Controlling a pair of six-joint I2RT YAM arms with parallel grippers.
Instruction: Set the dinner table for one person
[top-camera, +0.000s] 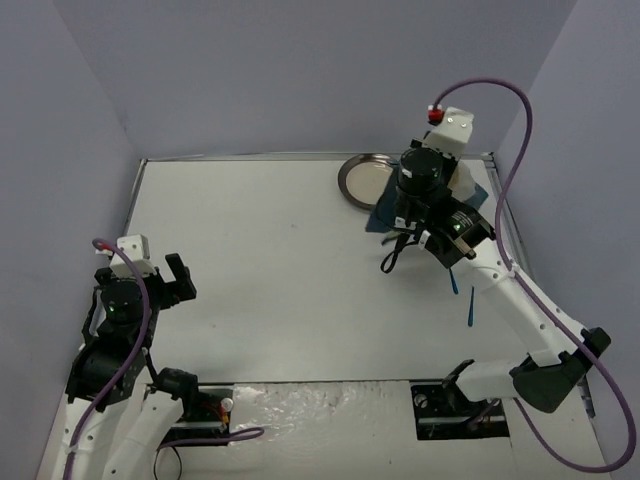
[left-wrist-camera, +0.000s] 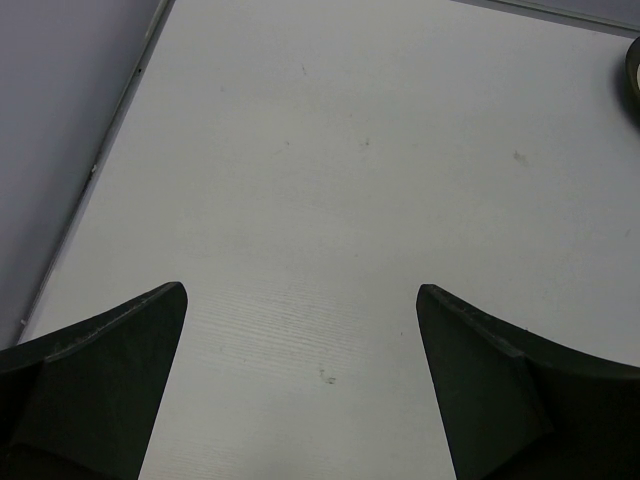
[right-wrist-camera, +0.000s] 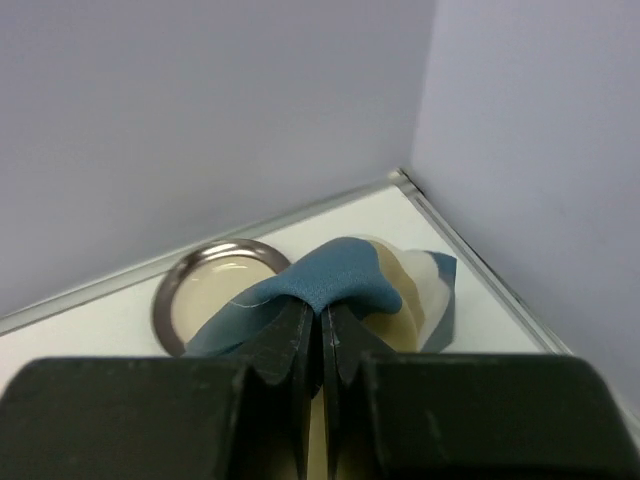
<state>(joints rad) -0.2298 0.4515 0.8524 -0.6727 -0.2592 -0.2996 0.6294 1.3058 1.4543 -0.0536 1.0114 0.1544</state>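
The right wrist view shows the right claw (right-wrist-camera: 322, 318) pinching the striped placemat (right-wrist-camera: 345, 275) near the metal-rimmed plate (right-wrist-camera: 205, 290); the left claw (left-wrist-camera: 300, 295) hangs spread over the table (left-wrist-camera: 400, 150).

One metal plate (top-camera: 360, 181) and one blue-and-tan placemat (right-wrist-camera: 340, 272) are counted. Two blue utensils (top-camera: 470, 317) are seen lying on the white tabletop (top-camera: 270, 260).

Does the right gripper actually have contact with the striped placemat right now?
Touching. The right wrist view shows the right gripper with its jaws pinched shut on a raised fold of the placemat.
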